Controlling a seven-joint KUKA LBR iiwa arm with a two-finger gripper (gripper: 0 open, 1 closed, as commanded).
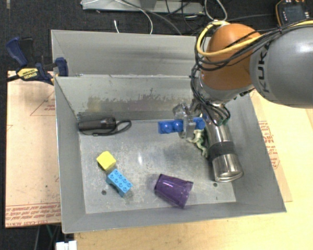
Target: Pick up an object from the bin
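The bin [146,90] contains seven loose things: one yellow block [106,161], one light-blue studded brick [119,182], one purple cup [173,190], one dark-blue plastic piece [168,126], one black corded gadget [97,124], one silver cylinder [225,160] and one pale green toy-like piece.

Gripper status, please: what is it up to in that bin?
Gripper low over blue plastic piece, back middle of bin. Silver can lying close beside it.
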